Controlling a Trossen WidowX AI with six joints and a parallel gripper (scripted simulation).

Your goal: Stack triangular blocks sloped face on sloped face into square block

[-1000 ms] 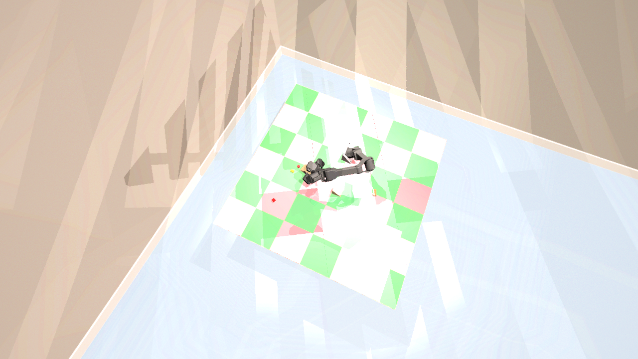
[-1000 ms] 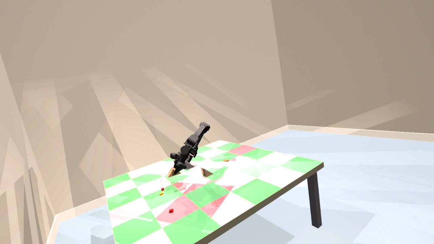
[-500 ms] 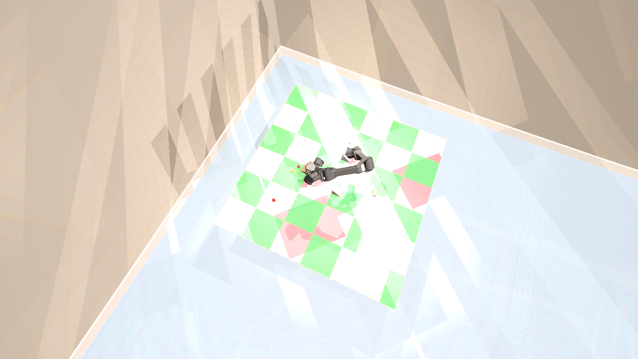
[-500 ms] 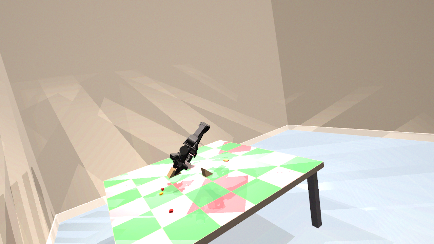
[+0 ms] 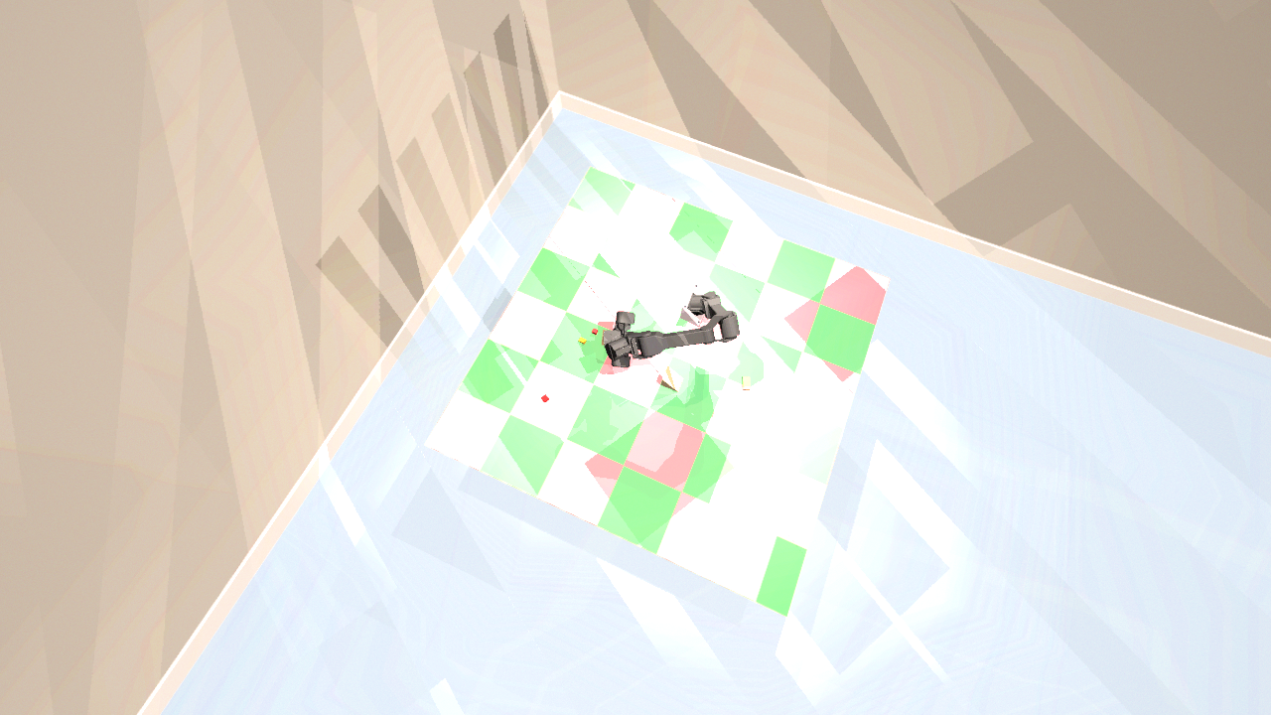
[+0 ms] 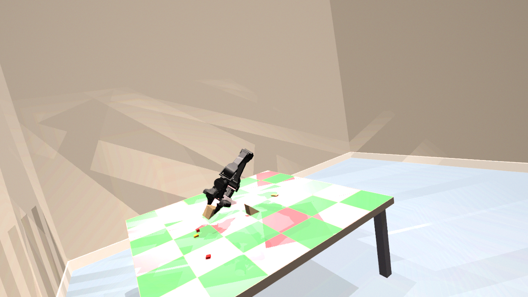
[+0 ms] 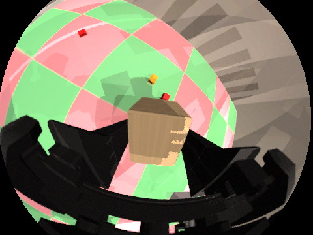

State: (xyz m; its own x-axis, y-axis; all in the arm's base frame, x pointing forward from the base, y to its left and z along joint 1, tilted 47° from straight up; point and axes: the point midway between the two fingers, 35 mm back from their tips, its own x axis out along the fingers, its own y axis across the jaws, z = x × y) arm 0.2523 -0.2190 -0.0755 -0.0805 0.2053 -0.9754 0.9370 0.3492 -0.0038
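My gripper is shut on a wooden triangular block, with one finger on each side of it. The block appears raised off the table; in the top view the arm hides it. The other triangular block stands on the table, apart from the gripper and nearer the middle of the table. In the exterior view its dark triangular end shows. It is not seen in the wrist view.
A red piece and a yellow piece lie near the gripper. Another red piece lies farther out. A yellowish piece lies beyond the standing block.
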